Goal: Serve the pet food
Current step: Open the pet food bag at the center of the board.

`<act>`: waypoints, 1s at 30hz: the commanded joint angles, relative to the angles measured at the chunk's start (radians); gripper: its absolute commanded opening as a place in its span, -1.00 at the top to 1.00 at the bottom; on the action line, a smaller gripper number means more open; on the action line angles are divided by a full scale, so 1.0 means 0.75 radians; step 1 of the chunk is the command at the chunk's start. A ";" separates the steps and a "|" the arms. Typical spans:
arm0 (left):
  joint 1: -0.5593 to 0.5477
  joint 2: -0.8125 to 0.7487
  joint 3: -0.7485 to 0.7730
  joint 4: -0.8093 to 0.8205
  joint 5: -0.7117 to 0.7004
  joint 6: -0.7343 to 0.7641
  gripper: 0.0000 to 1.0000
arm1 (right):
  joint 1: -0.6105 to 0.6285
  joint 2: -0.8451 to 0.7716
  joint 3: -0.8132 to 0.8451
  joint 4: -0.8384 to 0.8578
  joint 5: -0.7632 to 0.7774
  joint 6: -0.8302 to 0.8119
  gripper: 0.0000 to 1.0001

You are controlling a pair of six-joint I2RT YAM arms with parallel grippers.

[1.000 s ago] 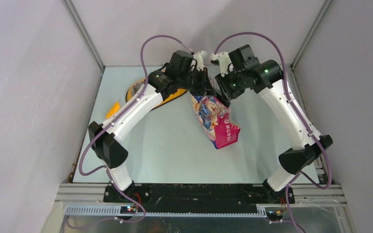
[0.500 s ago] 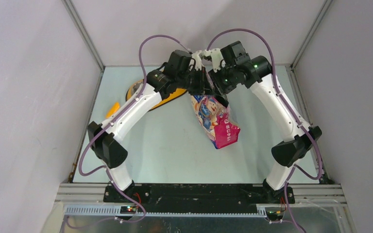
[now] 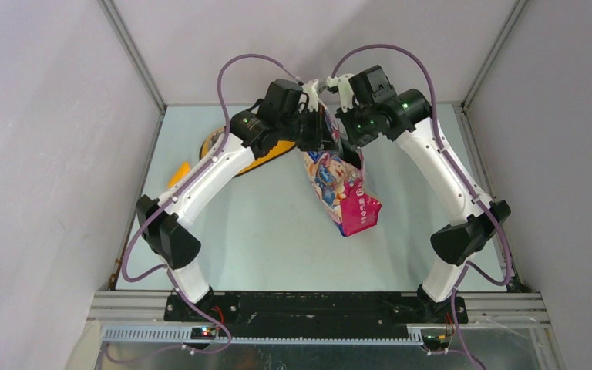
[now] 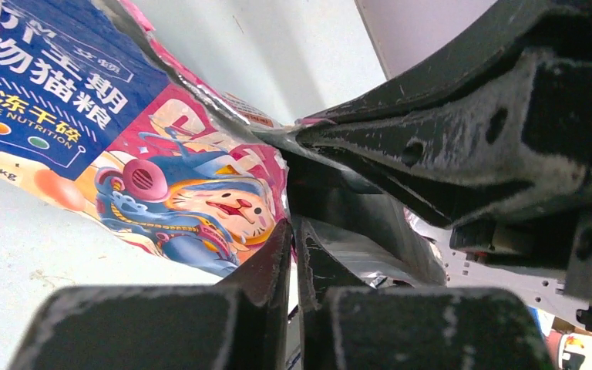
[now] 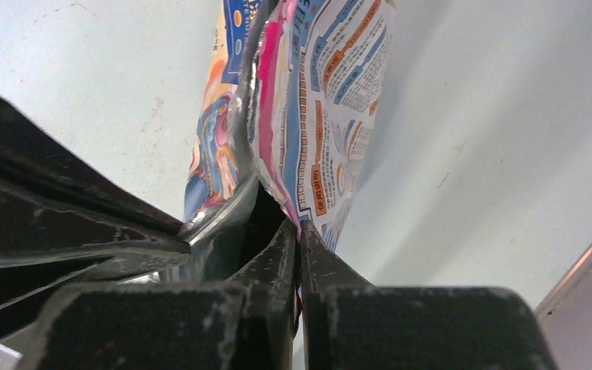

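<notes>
The pale worktop (image 3: 262, 231) carries a yellow feeder (image 3: 276, 156) at the far left, half hidden under the left arm. The pouch (image 3: 341, 189) of pet food slants across the middle with its top end raised. The left end effector (image 4: 293, 231) pinches one wall of its mouth. The right end effector (image 5: 299, 227) is clamped on the opposite wall, probably so the two can pull it open. An orange scoop (image 3: 179, 174) lies apart, near the left edge.

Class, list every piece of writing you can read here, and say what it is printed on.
"物猫粮": large white characters on the pouch front.
"LETE NUTRITION": same pouch, start cut off.
"5KG": same pouch, small.
Other characters and the back's fine print: too small or blurred.
</notes>
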 commanded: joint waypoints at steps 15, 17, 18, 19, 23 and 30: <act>0.000 -0.129 0.001 -0.001 -0.044 0.057 0.65 | -0.149 -0.030 0.068 0.054 -0.214 0.033 0.96; 0.000 -0.116 0.032 0.006 -0.032 0.067 0.25 | -0.136 -0.036 0.064 0.054 -0.223 0.026 0.96; -0.001 -0.105 0.046 0.008 -0.030 0.072 0.10 | -0.127 -0.038 0.061 0.054 -0.223 0.023 0.96; -0.001 -0.092 0.077 0.007 -0.033 0.084 -0.13 | -0.118 -0.040 0.059 0.054 -0.221 0.022 0.96; 0.001 -0.041 0.152 -0.005 -0.084 0.127 -0.50 | -0.102 -0.043 0.054 0.054 -0.215 0.018 0.95; 0.007 0.047 0.196 -0.020 -0.145 0.175 -0.45 | -0.093 -0.060 0.051 0.054 -0.217 0.022 0.95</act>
